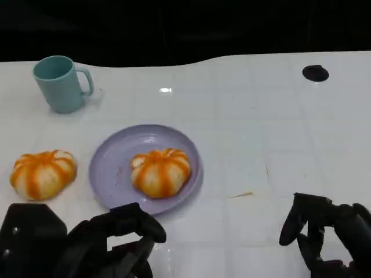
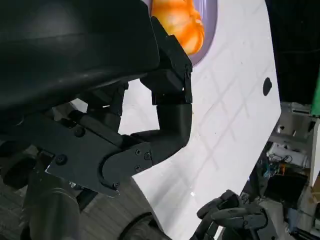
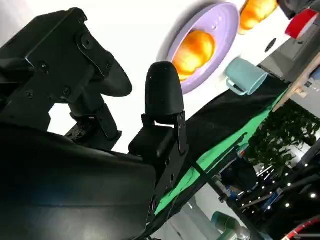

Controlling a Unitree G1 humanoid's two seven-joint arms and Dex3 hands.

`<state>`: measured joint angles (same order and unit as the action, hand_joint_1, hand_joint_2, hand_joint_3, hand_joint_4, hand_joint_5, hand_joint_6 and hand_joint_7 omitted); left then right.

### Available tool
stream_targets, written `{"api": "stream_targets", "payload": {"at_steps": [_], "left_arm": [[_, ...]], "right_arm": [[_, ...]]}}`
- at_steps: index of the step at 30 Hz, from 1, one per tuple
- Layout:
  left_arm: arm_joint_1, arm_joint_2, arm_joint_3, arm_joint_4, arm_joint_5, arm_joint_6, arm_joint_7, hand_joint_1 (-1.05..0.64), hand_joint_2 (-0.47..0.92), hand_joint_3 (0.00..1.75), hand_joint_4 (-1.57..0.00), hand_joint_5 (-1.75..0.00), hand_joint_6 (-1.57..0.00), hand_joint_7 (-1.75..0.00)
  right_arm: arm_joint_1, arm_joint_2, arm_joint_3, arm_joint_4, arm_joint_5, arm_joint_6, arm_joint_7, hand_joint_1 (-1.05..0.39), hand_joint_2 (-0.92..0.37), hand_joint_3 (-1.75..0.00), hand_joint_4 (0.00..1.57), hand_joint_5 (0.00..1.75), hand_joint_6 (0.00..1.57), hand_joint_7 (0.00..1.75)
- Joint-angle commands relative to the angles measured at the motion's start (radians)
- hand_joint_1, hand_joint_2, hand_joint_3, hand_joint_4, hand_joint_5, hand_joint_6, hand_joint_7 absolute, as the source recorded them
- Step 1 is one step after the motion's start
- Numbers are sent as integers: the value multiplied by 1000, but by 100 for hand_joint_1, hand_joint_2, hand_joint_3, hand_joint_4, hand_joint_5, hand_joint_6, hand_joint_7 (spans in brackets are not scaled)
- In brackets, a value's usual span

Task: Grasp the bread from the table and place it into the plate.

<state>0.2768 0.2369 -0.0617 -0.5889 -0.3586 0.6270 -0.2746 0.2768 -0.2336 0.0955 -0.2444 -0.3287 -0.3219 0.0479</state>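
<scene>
One orange-striped round bread roll (image 1: pixel 160 172) sits on the lavender round plate (image 1: pixel 110 168); another (image 1: pixel 43 173) lies left of it. Both hands (image 1: pixel 119 240) (image 1: pixel 324 231) hold nothing, fingers loosely apart.

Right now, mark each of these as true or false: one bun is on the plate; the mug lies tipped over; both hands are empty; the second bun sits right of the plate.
1. One orange-striped round bread bun lies on the lavender round plate. True.
2. The teal ceramic mug lies tipped over. False: it stands upright.
3. The left robot hand and right robot hand hold nothing. True.
4. The second orange-striped bread bun sits right of the plate. False: it sits left, on the white table.
</scene>
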Motion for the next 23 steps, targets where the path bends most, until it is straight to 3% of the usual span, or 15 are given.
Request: {"api": "stream_targets", "payload": {"at_steps": [1,23], "left_arm": [[9,19,9,6,5,-23,-15,-31,77,84,-68,-175,-59,-148],[21,30,31,31,-2,-46,-43,-32,78,82,-67,-175,-58,-147]], "right_arm": [[-2,1,-9,5,-10,1,-16,4,-26,-152,96,175,80,152],[8,16,3,3,-43,15,-21,6,-24,-151,95,175,79,153]]}}
